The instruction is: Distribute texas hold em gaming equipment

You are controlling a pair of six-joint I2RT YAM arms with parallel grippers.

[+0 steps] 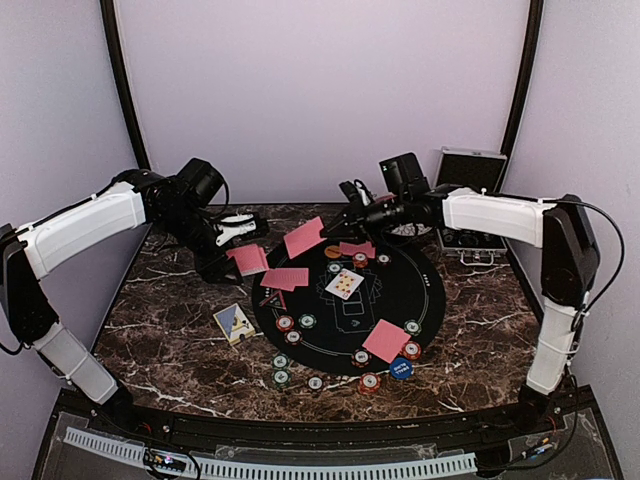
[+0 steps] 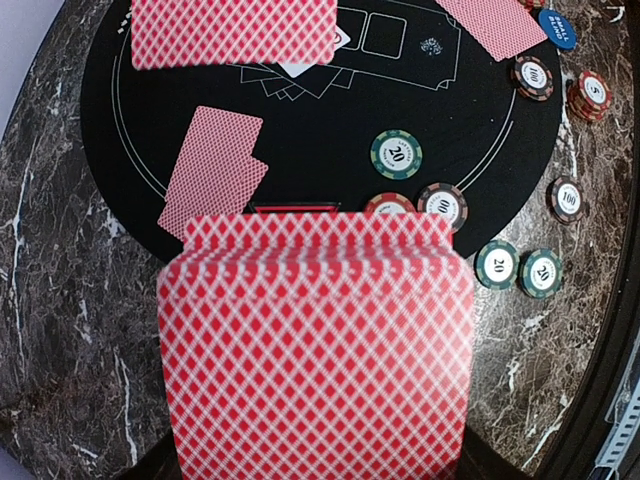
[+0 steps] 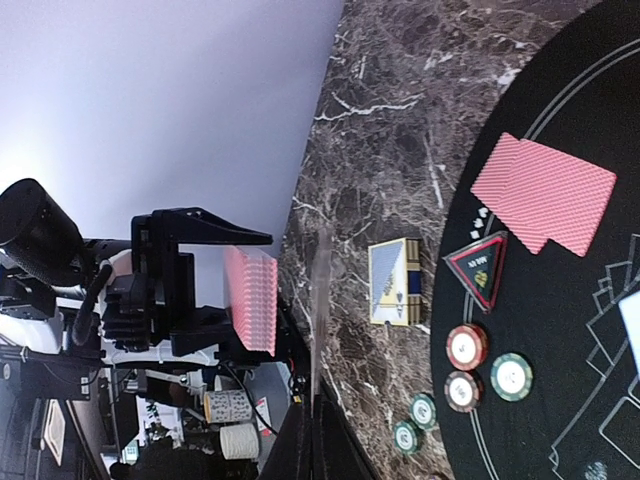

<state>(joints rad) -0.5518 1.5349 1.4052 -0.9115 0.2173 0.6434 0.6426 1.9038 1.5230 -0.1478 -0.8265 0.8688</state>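
My left claw (image 1: 235, 248) pinches the card deck (image 2: 315, 350), my right claw (image 1: 331, 227) one playing card (image 1: 303, 237); I'd lower it flat before letting go.

table (image 1: 170, 350): dark brown marble, white veins | mat (image 1: 422, 290): round, black, white printed outlines, mid-table | card box (image 1: 235, 323): blue and yellow, flat on marble just left of mat | case (image 1: 471, 168): silver, far right corner, lid raised | walls (image 1: 320, 90): plain lilac
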